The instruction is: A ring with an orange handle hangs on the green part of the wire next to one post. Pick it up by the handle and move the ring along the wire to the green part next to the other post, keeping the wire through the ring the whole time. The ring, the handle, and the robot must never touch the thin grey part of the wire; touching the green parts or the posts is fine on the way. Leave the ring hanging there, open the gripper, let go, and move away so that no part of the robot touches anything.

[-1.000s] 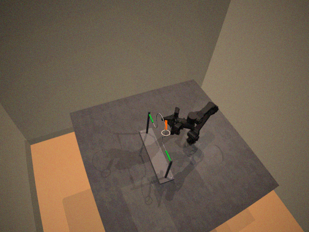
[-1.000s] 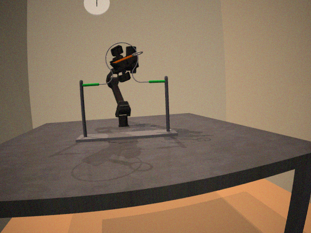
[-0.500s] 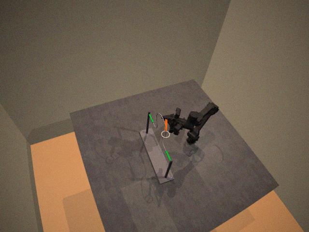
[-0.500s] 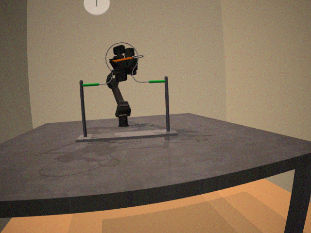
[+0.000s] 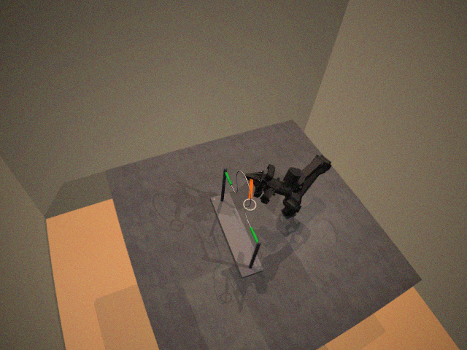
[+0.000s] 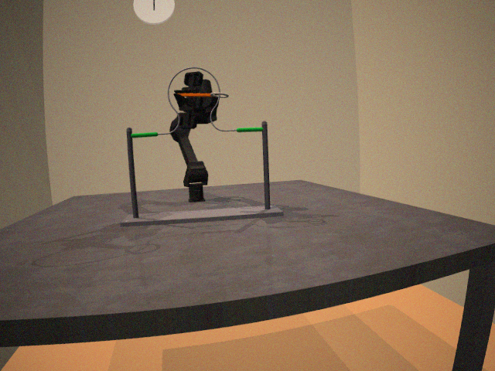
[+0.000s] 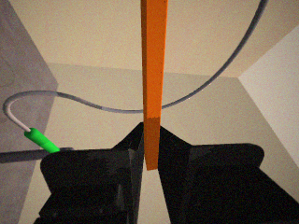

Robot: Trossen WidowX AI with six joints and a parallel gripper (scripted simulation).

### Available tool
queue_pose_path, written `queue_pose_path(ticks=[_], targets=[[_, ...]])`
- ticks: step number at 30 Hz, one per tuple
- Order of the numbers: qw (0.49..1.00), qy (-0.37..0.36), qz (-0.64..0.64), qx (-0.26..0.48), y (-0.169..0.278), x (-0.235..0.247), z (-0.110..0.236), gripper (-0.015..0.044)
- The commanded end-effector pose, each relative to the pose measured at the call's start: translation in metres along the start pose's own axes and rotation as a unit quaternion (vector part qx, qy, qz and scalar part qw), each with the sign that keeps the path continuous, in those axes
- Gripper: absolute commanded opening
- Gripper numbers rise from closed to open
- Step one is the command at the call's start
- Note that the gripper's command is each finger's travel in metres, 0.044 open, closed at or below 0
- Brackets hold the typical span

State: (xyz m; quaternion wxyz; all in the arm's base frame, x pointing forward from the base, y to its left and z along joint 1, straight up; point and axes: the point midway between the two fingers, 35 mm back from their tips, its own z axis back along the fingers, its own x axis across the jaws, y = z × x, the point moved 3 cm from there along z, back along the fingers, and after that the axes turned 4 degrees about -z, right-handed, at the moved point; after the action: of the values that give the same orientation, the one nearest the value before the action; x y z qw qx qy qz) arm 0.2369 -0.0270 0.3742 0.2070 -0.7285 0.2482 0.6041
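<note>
A dark, matte desk point(image 6: 360, 239) with a faintly mottled top carries a flat, pale grey rectangular base plate point(image 6: 168, 217). Two slim, dark round posts stand upright at its ends, the left post point(image 6: 131, 175) and the right post point(image 6: 265, 168) as seen from the exterior view. From each post top a short, glossy green sleeve runs inward: one green part point(image 6: 144, 134) on the left, another green part point(image 6: 249, 129) on the right. Between them the thin grey wire point(image 6: 172, 79) rises into a large round loop above the post tops.

The black, blocky arm point(image 6: 187, 149) rises from the desk behind the plate and bends up into the loop area. Its hand point(image 7: 150, 154) is closed tight on the lower end of the orange handle point(image 7: 154, 70), a flat, smooth, straight bar with squared edges; the two dark wedge-shaped fingers press on either side of it.

In the exterior view the handle lies nearly level, high above the posts, with the ring point(image 6: 220, 95), a thin pale hoop, at its right end beside the right side of the loop. From the top view the ring point(image 5: 249, 204) shows as a small white circle above the plate, between the two posts. Whether the wire passes through it is too fine to make out, and so is any contact between ring and wire.

In the wrist view the grey wire curves smoothly behind the handle.
</note>
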Motion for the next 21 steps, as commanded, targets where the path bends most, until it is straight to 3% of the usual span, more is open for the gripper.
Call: queue_pose_path(ticks=[1, 21], targets=[[1.0, 0.013, 0.018, -0.004, 0.0, -0.0016, -0.0001, -0.015], [0.989, 0.082, 0.124, -0.022, -0.0003, -0.007, -0.0008, -0.015]])
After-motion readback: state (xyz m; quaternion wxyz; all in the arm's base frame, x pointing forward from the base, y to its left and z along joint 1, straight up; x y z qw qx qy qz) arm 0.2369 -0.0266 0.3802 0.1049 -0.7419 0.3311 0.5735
